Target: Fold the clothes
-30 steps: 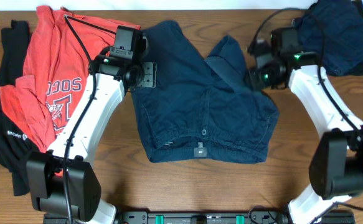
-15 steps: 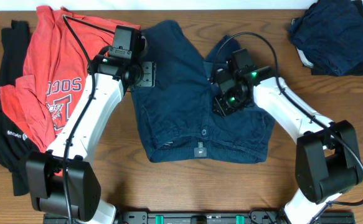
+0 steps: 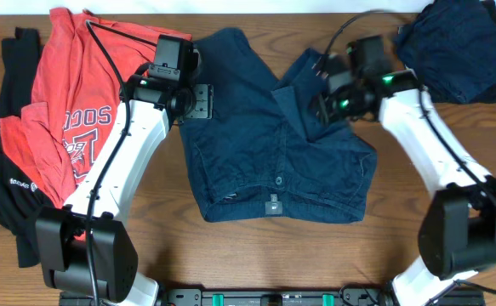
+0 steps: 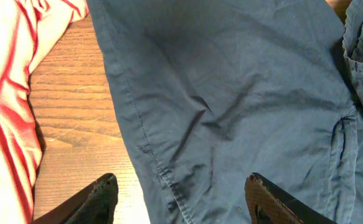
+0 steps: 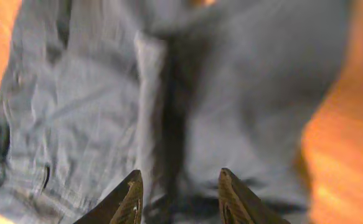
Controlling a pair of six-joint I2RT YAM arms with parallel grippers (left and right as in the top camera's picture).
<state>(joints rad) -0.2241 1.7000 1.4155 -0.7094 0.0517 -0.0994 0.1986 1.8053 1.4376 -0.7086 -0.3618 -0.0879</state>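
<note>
Dark navy shorts (image 3: 273,144) lie spread on the wooden table, waistband toward the front, the right leg partly folded over. My left gripper (image 3: 198,102) is open and hovers over the left hem of the shorts (image 4: 243,93); in the left wrist view its jaws (image 4: 181,185) straddle the hem seam. My right gripper (image 3: 326,104) is open over the folded right leg. The right wrist view is motion-blurred and shows its jaws (image 5: 180,176) above navy cloth (image 5: 231,81), holding nothing.
A red printed T-shirt (image 3: 69,102) lies crumpled at the left, close to my left arm, and also shows in the left wrist view (image 4: 7,93). A black garment (image 3: 1,195) lies at the far left. A navy clothes pile (image 3: 460,47) sits at the back right.
My right arm swung from over the right leg down over the middle of the shorts, then back up to the right leg. My left arm has not moved.
</note>
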